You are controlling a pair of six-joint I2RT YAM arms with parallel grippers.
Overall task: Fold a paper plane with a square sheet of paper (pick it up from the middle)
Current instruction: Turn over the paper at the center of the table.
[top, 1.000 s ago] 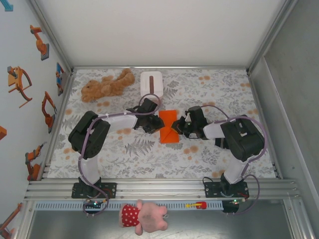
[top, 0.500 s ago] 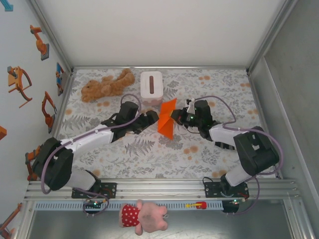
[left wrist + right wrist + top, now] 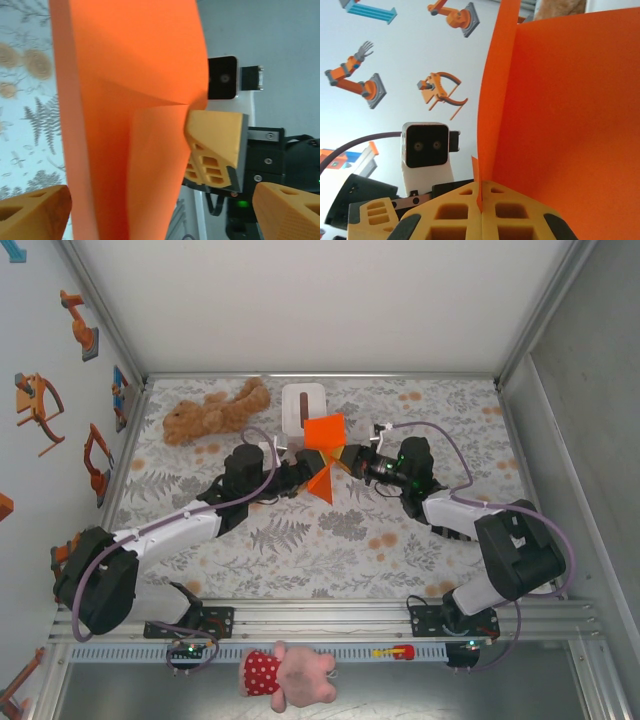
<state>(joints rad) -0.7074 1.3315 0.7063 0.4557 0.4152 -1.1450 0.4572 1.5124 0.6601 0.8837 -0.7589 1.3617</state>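
top external: the left claw (image 3: pixel 303 476) lets go and now stands wide, one finger on each side of the orange paper (image 3: pixel 324 432). the right claw (image 3: pixel 347 462) stays pinched on the paper's edge, holding it upright off the table (image 3: pixel 300 540), mid-frame by the tissue box (image 3: pixel 303 403). it's a one-claw hold now, so the next fold likely needs a fresh left grip.

tissue box (image 3: pixel 296 400) just behind paper (image 3: pixel 325 430), teddy (image 3: pixel 215 410) leftward
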